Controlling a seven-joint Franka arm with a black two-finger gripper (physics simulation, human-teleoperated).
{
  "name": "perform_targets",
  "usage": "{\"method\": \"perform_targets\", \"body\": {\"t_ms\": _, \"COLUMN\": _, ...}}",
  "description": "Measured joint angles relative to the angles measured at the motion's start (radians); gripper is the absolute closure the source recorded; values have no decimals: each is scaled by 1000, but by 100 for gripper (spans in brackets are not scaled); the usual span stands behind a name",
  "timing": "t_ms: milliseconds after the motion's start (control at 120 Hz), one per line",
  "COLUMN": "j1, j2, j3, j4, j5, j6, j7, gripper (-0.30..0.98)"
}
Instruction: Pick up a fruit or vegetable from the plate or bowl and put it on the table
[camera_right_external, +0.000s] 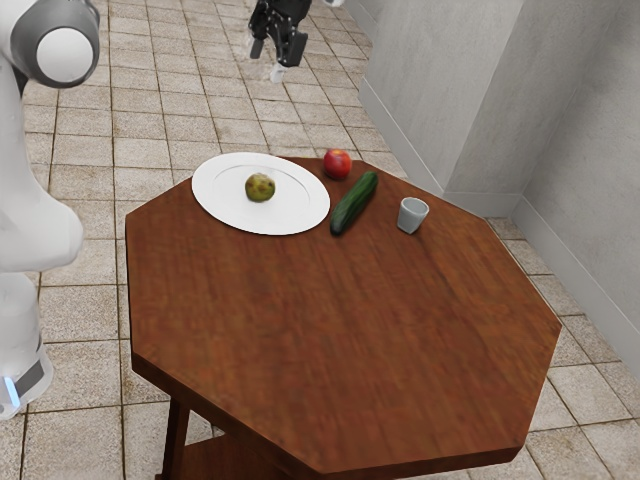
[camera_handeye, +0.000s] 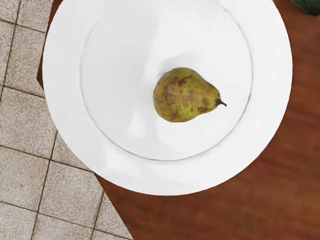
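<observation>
“Yellow-green, with brown mottling, that pear (camera_handeye: 182, 96). Placed where, from the gripper (camera_right_external: 264, 57)?”

“Below it, lying on its side on the white plate (camera_handeye: 170, 179), within the ring of the rim.”

“And shaped how?”

“Plump and rounded at one end, tapering at the other to a thin, dark, slightly bent stem. Blotched with rusty brown over the fat end, speckled towards the neck.”

“Gripper shut or not?”

“Open, with fingers spread apart, high above the wooden table (camera_right_external: 350, 320).”

“And farther out from the gripper than the pear?”

“Red apple (camera_right_external: 338, 164), then dark green cucumber (camera_right_external: 355, 203) just beside the plate, then, farthest out, small grey cup (camera_right_external: 412, 216).”
</observation>
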Motion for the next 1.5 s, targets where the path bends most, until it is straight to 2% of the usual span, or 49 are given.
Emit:
{"method": "perform_targets", "body": {"t_ms": 117, "j1": -31, "j2": 2, "j3": 6, "j4": -5, "j5": 9, "j6": 156, "j7": 36, "gripper": 2}}
{"method": "perform_targets", "body": {"t_ms": 250, "j1": -30, "j2": -7, "j3": 9, "j4": -5, "j5": 8, "j6": 253, "j7": 69, "gripper": 2}}
{"method": "perform_targets", "body": {"t_ms": 500, "j1": -21, "j2": -12, "j3": 10, "j4": 1, "j5": 1, "j6": 326, "j7": 115, "gripper": 2}}
{"method": "perform_targets", "body": {"t_ms": 617, "j1": 9, "j2": 6, "j3": 10, "j4": 87, "j5": 12, "j6": 316, "j7": 134, "gripper": 2}}
{"method": "perform_targets", "body": {"t_ms": 667, "j1": 56, "j2": 45, "j3": -24, "j4": 198, "j5": 33, "j6": 289, "j7": 145, "gripper": 2}}
{"method": "perform_targets", "body": {"t_ms": 700, "j1": 88, "j2": 81, "j3": -51, "j4": 220, "j5": 44, "j6": 267, "j7": 152, "gripper": 2}}
{"method": "perform_targets", "body": {"t_ms": 758, "j1": 129, "j2": 109, "j3": -128, "j4": 144, "j5": 57, "j6": 234, "j7": 165, "gripper": 2}}
{"method": "perform_targets", "body": {"t_ms": 817, "j1": 96, "j2": 116, "j3": -182, "j4": 53, "j5": 57, "j6": 210, "j7": 176, "gripper": 2}}
{"method": "perform_targets", "body": {"t_ms": 925, "j1": -42, "j2": 122, "j3": -213, "j4": -42, "j5": -24, "j6": 169, "j7": 195, "gripper": 2}}
{"method": "perform_targets", "body": {"t_ms": 1017, "j1": -93, "j2": 115, "j3": -205, "j4": -64, "j5": -80, "j6": 111, "j7": 214, "gripper": 2}}
{"method": "perform_targets", "body": {"t_ms": 1133, "j1": -24, "j2": 85, "j3": -210, "j4": -79, "j5": -135, "j6": 51, "j7": 236, "gripper": 2}}
{"method": "perform_targets", "body": {"t_ms": 1300, "j1": 200, "j2": 80, "j3": -269, "j4": -73, "j5": -168, "j6": 6, "j7": 273, "gripper": 2}}
{"method": "perform_targets", "body": {"t_ms": 1325, "j1": 311, "j2": 79, "j3": -357, "j4": -73, "j5": -171, "j6": 3, "j7": 279, "gripper": 2}}
{"method": "perform_targets", "body": {"t_ms": 1350, "j1": 483, "j2": 71, "j3": -511, "j4": -74, "j5": -172, "j6": 2, "j7": 287, "gripper": 2}}
{"method": "perform_targets", "body": {"t_ms": 1400, "j1": 981, "j2": 41, "j3": -989, "j4": -81, "j5": -174, "j6": 3, "j7": 313, "gripper": 2}}
{"method": "perform_targets", "body": {"t_ms": 1450, "j1": 1554, "j2": -8, "j3": -1565, "j4": -95, "j5": -175, "j6": 2, "j7": 348, "gripper": 2}}
{"method": "perform_targets", "body": {"t_ms": 1475, "j1": 1739, "j2": -24, "j3": -1769, "j4": -96, "j5": -174, "j6": -1, "j7": 367, "gripper": 2}}
{"method": "perform_targets", "body": {"t_ms": 1500, "j1": 1831, "j2": -31, "j3": -1898, "j4": -96, "j5": -174, "j6": -4, "j7": 384, "gripper": 2}}
